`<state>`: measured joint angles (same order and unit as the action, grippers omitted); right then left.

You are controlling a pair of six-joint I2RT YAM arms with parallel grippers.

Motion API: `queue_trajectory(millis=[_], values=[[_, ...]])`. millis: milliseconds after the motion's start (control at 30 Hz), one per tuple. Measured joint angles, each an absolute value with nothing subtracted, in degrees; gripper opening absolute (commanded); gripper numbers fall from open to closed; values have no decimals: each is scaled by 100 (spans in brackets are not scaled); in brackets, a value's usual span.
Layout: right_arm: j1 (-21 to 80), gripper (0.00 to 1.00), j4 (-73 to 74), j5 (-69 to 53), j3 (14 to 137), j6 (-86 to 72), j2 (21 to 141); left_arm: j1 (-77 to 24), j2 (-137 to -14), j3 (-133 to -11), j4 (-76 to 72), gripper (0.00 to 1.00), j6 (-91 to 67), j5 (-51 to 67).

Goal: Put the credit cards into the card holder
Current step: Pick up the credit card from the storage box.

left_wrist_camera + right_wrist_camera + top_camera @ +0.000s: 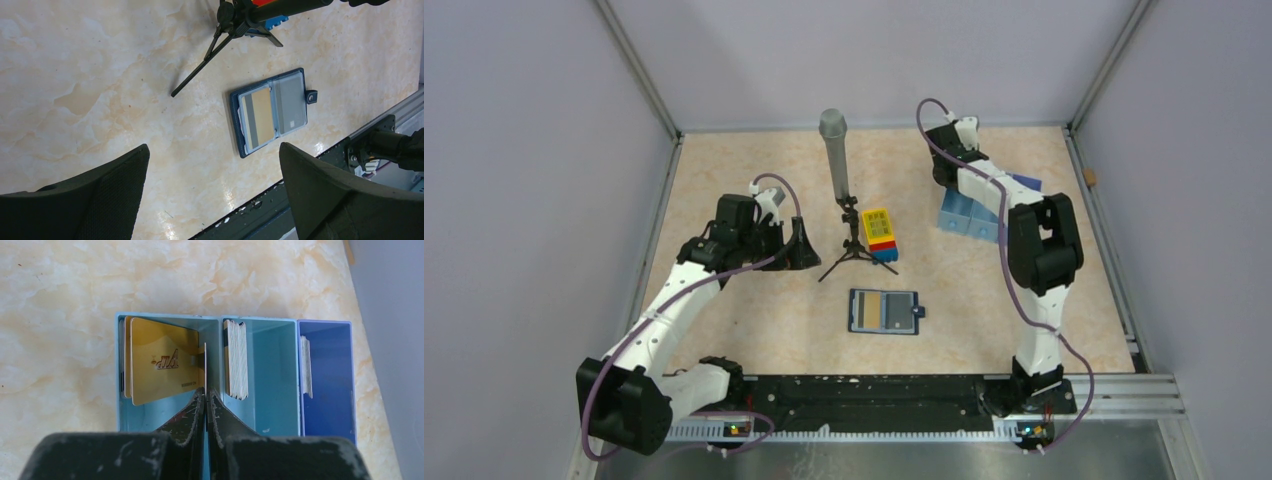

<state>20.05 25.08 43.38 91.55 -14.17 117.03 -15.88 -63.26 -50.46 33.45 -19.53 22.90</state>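
The card holder lies open on the table near the front, with a gold card and a grey card in its slots. My left gripper hovers open to its left, with nothing between the fingers. At the back right, my right gripper is shut on a thin credit card, seen edge-on. It holds the card over the left compartment of the pale blue tray. A gold card leans in that compartment and a stack of pale cards stands in the middle one.
A microphone on a black tripod stands mid-table, with a yellow-topped toy brick block beside it. The tray's dark blue compartment holds a few cards. A black rail runs along the near edge.
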Motion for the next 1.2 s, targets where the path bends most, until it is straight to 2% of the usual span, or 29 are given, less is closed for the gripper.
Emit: queue_trajectory(millis=[300, 667, 833, 1067, 1200], values=[[2008, 0, 2659, 4119, 8991, -1361, 11271, -1588, -6281, -5039, 3345, 99, -1844, 2290], [2008, 0, 2681, 3114, 7922, -1302, 8320, -1636, -5662, -4821, 2941, 96, -1745, 2749], [2008, 0, 2652, 1597, 7358, -1299, 7369, -1916, -5520, -4595, 2486, 95, -1883, 3260], [2141, 0, 2582, -1627, 6088, -1328, 6486, -2934, -5485, -4073, 1446, 97, -2309, 4187], [2539, 0, 2567, -3015, 5540, -1374, 6182, -3249, -5489, -3747, 543, 98, -2755, 4757]])
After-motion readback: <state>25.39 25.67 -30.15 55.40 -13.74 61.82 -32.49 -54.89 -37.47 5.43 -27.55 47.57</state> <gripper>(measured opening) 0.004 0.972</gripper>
